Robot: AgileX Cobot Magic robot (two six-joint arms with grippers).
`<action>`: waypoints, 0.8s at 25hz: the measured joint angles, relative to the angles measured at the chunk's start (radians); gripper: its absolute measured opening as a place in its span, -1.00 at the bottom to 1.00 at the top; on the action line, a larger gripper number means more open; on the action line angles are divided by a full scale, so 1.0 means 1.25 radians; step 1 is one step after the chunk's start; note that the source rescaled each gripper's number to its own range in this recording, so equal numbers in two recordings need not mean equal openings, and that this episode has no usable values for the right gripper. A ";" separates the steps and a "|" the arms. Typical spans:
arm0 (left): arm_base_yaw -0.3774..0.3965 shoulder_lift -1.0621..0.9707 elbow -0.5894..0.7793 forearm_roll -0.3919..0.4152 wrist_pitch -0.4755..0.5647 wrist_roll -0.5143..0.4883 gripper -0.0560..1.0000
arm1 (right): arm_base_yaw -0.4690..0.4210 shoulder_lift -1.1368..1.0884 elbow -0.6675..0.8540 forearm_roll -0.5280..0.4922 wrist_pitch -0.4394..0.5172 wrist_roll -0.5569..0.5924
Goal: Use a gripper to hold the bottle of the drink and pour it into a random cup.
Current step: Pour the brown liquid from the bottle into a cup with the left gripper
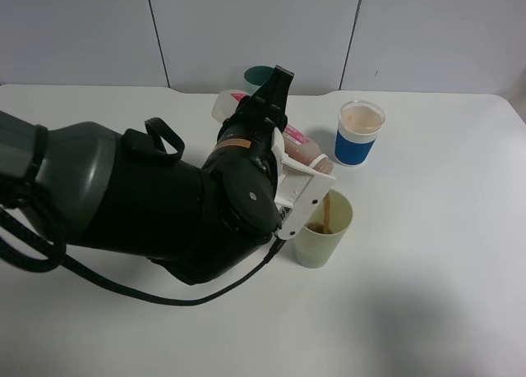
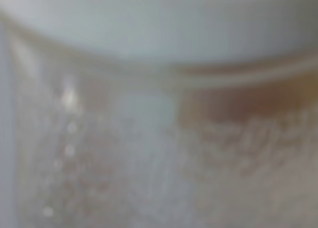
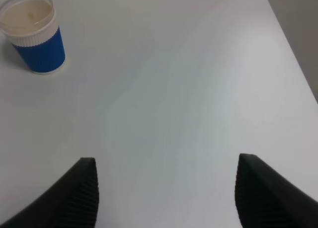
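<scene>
Left claw (image 1: pixel 302 173): your white claw is clamped on the drink bottle (image 1: pixel 306 151), which is tilted mouth-down.
Bottle position: mouth over the yellow-green cup (image 1: pixel 322 239); a brown stream (image 1: pixel 327 206) drops into it.
Right claw (image 3: pixel 166 163): black fingers spread wide, gripping nothing, above the surface (image 1: pixel 427 254).
Other cups: you've got a blue-banded cup (image 1: pixel 360 135) near the yellow-green one and a dark teal cup (image 1: pixel 259 71) behind the arm.
</scene>
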State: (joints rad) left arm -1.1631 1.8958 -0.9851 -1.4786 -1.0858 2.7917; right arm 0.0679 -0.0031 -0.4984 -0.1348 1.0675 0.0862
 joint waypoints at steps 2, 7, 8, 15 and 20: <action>0.000 0.000 0.000 0.001 0.000 0.004 -0.81 | 0.000 0.000 0.000 0.000 0.000 0.000; 0.000 0.000 0.000 0.002 0.000 0.026 -0.82 | 0.000 0.000 0.000 0.000 0.000 0.000; 0.000 0.000 0.000 0.002 0.000 0.032 -0.82 | 0.000 0.000 0.000 0.000 0.000 0.000; 0.000 0.000 0.000 0.005 -0.002 0.041 -0.82 | 0.000 0.000 0.000 0.000 0.000 0.000; 0.000 0.000 0.000 0.005 -0.010 0.051 -0.82 | 0.000 0.000 0.000 0.000 0.000 0.000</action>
State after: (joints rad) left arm -1.1631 1.8958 -0.9851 -1.4729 -1.0988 2.8554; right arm 0.0679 -0.0031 -0.4984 -0.1348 1.0675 0.0862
